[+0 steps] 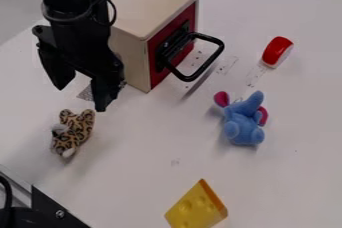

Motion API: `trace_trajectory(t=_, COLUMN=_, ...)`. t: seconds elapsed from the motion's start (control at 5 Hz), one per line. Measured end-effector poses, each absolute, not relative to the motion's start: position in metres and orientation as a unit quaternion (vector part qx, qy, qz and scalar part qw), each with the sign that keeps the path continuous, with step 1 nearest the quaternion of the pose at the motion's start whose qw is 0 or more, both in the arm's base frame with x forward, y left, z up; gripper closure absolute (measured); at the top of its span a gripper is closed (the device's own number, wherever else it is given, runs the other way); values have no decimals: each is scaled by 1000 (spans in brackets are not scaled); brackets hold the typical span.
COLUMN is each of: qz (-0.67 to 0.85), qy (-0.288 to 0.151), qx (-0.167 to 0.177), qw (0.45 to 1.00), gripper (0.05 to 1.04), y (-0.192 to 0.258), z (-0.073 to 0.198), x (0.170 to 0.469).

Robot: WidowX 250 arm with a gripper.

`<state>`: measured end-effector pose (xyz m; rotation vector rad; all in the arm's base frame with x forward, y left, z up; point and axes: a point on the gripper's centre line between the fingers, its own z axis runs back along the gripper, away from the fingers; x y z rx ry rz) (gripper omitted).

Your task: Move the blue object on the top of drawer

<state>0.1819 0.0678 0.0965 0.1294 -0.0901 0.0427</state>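
Camera view: the blue toy [242,124] lies on the table [143,172], well apart from the gripper [81,98], off to the right of it in the view and outside its jaws. Pink ears stick out at the toy's sides. The toy is beyond the free end of the black handle [210,61] on the red front of the drawer [175,42], near it but apart, and below the drawer's pale top.

The gripper hangs at the left of the view, in front of the drawer's side. Its jaws stand wide, with a broad gap between the two tips, and they hold nothing. Whether one of them touches the drawer's side, I cannot tell. Just below the jaw nearer the drawer, in the view, lies a spotted toy [73,131].

The red wheel [276,51] sits to the right of the handle, and the yellow cheese [195,208] lies near the bottom edge.
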Motion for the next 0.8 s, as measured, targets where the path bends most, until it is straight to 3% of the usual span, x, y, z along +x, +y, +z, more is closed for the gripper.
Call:
trace_trajectory(t=0.2, qz=24, qy=-36, qx=62, qw=997, gripper=84, y=67, z=92, x=179)
trace_trajectory(t=0.4, qz=-26, qy=-18, qx=43, qw=999, gripper=83, y=30, z=84, x=204)
trace_trajectory(t=0.8, qz=-93, qy=-20, qx=56, qw=994, gripper=84, y=-33, z=75, x=265)
